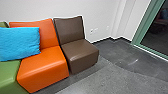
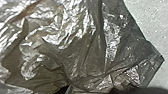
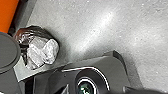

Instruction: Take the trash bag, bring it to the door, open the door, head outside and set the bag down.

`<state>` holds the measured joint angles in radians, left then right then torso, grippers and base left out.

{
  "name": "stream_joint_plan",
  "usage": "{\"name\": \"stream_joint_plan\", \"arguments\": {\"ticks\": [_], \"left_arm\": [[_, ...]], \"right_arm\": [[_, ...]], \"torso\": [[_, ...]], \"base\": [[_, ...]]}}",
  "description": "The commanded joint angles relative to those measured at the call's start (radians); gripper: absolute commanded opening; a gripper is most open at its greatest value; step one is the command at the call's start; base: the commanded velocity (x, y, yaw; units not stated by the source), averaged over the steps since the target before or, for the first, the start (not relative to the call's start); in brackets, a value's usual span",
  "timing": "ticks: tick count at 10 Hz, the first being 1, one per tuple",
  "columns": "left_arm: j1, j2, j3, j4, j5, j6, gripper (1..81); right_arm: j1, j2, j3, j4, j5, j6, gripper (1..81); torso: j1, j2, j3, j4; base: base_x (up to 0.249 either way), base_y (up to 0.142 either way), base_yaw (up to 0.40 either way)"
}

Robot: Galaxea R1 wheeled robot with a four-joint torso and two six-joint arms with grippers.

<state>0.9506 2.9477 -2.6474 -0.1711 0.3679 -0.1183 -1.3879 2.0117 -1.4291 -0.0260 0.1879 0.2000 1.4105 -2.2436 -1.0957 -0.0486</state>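
Note:
The trash bag [image 2: 82,45], thin, shiny and grey-brown, is seen large and close in the left wrist view. Its folds draw together at my left gripper [image 2: 86,89], which is shut on it. In the right wrist view the bag [image 3: 43,50] hangs as a small crumpled bundle, with whitish stuff showing through, beside the robot's dark base. The state of my right gripper cannot be made out. A green-framed glass panel [image 1: 150,26] stands at the right of the head view; whether it is the door I cannot tell.
An orange seat [image 1: 45,67] with a blue cushion [image 1: 20,43], a brown seat [image 1: 80,55] and part of a green seat [image 1: 8,75] line the white wall [image 1: 100,12]. Grey floor [image 1: 112,77] runs from the seats towards the glass.

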Motion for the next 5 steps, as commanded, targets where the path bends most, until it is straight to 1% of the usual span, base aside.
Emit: {"name": "stream_joint_plan", "arguments": {"ticks": [1, 5], "left_arm": [[-0.121, 0.004, -0.003, -0.021, 0.052, -0.004, 81.1], [-0.112, -0.014, -0.003, -0.021, 0.052, -0.003, 81.1]], "right_arm": [[0.034, -0.063, 0.020, 0.004, -0.050, 0.002, 81.1], [0.037, -0.064, 0.027, 0.004, -0.050, 0.002, 81.1]], "torso": [[0.062, -0.096, 0.000, 0.000], [0.155, -0.248, 0.000, 0.000]], "base": [[0.000, 0.000, 0.000], [0.000, 0.000, 0.000]]}}
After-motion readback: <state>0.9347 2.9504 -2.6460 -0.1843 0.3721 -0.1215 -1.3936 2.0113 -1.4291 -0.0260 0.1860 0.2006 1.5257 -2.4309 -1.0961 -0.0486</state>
